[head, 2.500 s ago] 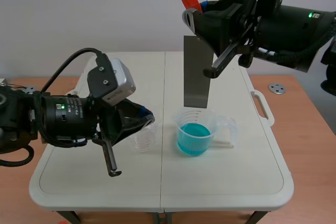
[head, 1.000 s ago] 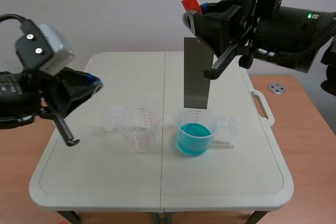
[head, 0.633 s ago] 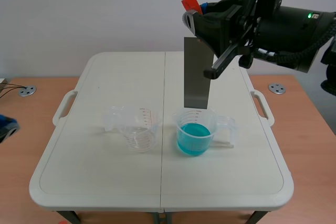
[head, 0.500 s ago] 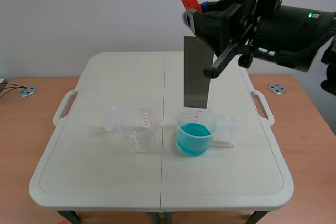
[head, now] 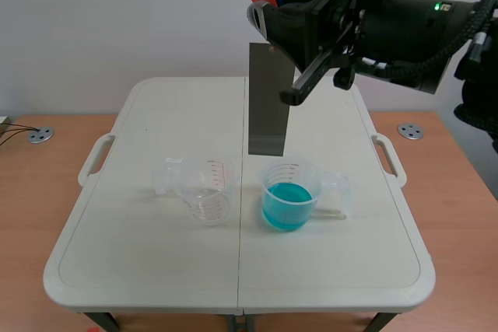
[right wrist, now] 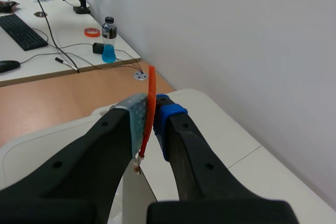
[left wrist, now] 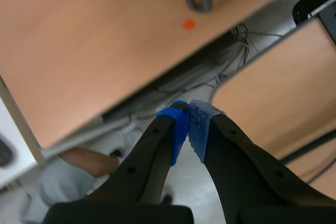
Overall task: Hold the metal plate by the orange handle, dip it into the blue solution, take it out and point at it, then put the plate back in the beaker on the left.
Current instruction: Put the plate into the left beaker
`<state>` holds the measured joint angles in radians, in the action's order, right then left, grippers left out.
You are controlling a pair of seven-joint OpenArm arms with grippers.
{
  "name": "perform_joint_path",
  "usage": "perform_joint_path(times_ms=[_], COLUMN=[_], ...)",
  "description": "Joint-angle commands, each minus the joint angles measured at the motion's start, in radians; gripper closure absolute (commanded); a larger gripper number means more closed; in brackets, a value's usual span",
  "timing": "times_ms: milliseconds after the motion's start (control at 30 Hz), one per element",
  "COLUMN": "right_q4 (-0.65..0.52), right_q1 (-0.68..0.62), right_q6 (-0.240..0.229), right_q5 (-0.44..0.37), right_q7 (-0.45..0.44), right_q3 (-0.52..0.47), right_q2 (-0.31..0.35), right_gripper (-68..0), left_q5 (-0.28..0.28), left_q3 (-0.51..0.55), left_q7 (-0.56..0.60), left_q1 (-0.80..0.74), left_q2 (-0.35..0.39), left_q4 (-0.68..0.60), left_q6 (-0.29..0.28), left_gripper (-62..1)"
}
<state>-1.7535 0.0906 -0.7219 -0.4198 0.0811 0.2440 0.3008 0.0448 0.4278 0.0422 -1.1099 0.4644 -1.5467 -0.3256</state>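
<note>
The metal plate (head: 268,106) has its upper end hidden behind the right tool (head: 271,12). Below the plate, the scale on the blue-filled beaker (head: 289,192) is too small to read.

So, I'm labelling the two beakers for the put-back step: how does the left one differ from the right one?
The left beaker looks empty, with red scale marks and its handle pointing left; the right beaker holds blue liquid, has dark marks, and its handle points right. Both are clear, upright and stand on the table.
</note>
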Motion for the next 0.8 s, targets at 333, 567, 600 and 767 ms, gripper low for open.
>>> perform_joint_path(times_ms=[333, 567, 600, 767], right_q4=[-0.019, -0.018, -0.018, -0.018], right_q1=[0.074, 0.079, 0.079, 0.079], right_q6=[0.026, 0.053, 0.053, 0.053], right_q5=[-0.01, 0.032, 0.037, 0.061], right_q7=[0.055, 0.074, 0.077, 0.098], right_q3=[0.078, 0.123, 0.129, 0.154], right_q2=[-0.099, -0.161, -0.169, -0.215], right_gripper=[-1.3, -1.3, -1.3, -1.3], left_q5=[-0.02, -0.034, -0.041, -0.065], left_q3=[-0.217, -0.35, -0.365, -0.421], left_q7=[0.014, 0.01, 0.01, 0.01], left_q1=[0.016, 0.084, 0.093, 0.128], left_q2=[-0.034, -0.034, -0.034, -0.035], left_q4=[0.17, 0.273, 0.285, 0.337], left_q6=[-0.002, -0.002, -0.002, -0.002], left_gripper=[-1.1, -1.1, -1.1, -1.1])
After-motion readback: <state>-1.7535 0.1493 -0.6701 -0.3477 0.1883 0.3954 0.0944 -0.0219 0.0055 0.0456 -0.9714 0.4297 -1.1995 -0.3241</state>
